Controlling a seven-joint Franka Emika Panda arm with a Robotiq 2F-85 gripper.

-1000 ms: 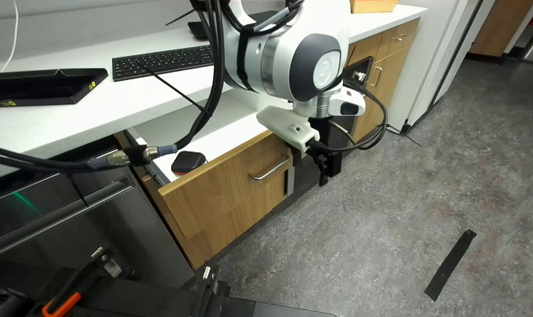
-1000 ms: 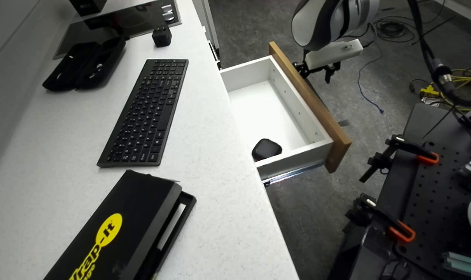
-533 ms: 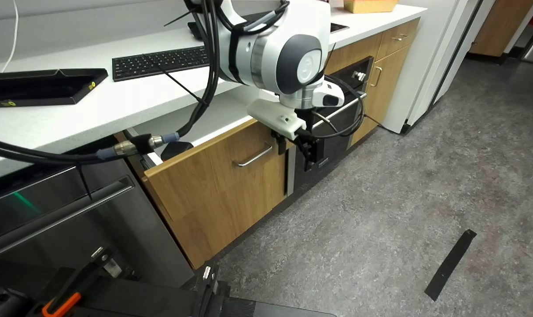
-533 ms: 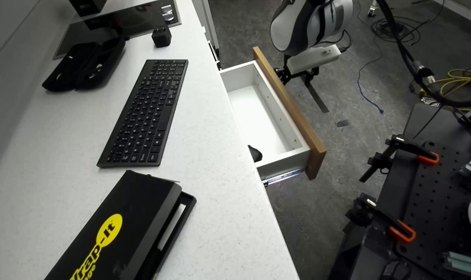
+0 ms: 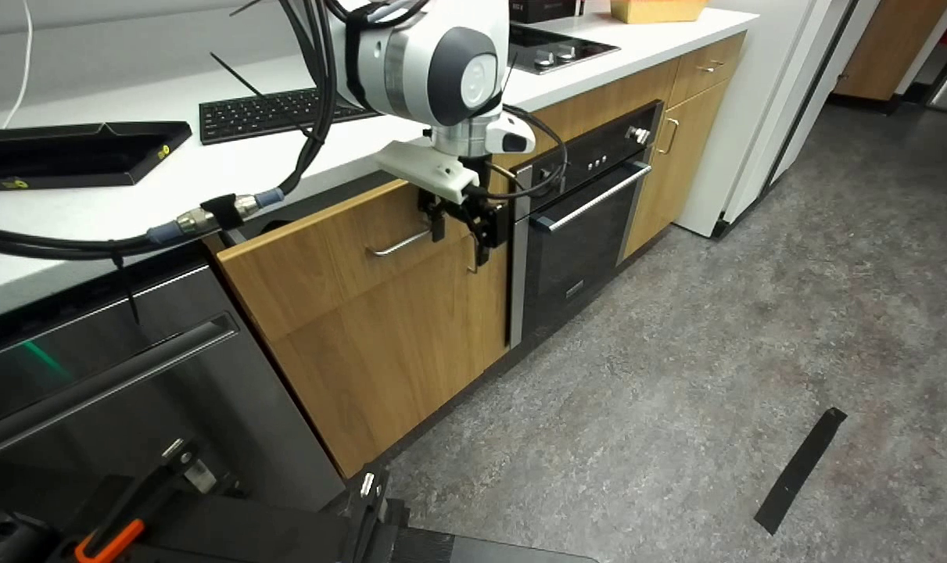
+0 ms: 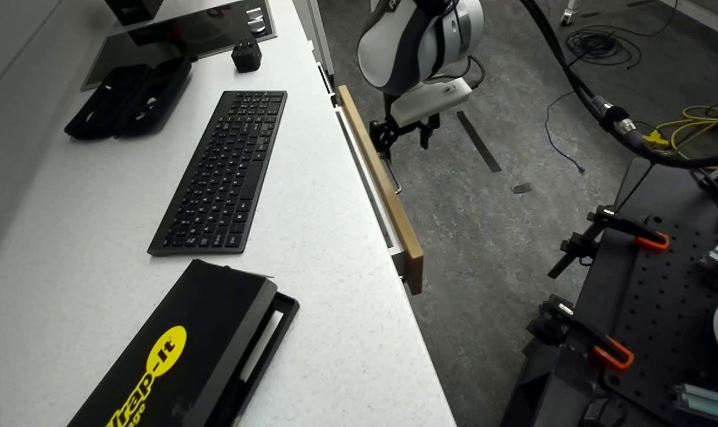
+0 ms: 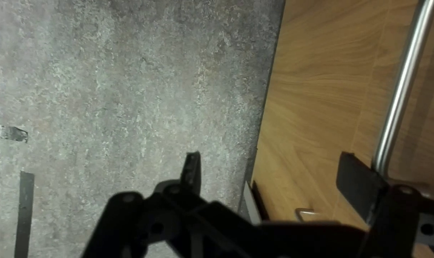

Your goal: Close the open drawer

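Note:
The drawer (image 5: 309, 274) has a light wood front and stands a little out from under the counter. In an exterior view (image 6: 385, 193) only a narrow strip of its white interior shows. Its silver bar handle (image 5: 401, 244) also runs down the right of the wrist view (image 7: 403, 86). My gripper (image 5: 459, 246) is at the drawer front by the handle's oven-side end. In the wrist view the gripper (image 7: 270, 154) is open, its fingers wide apart with nothing between them. One finger (image 7: 360, 182) is beside the handle's end; I cannot tell whether it touches.
The white counter (image 6: 335, 308) above bears a keyboard (image 6: 228, 172) and a black box (image 6: 175, 350). A black oven (image 5: 582, 227) is beside the drawer, and a wood cabinet panel (image 5: 395, 367) is below. A black table with clamps (image 6: 649, 296) stands opposite.
The drawer has slid in under the counter from wide open to a small gap. My gripper has moved in with it against the front, staying open. The black case inside is now mostly hidden.

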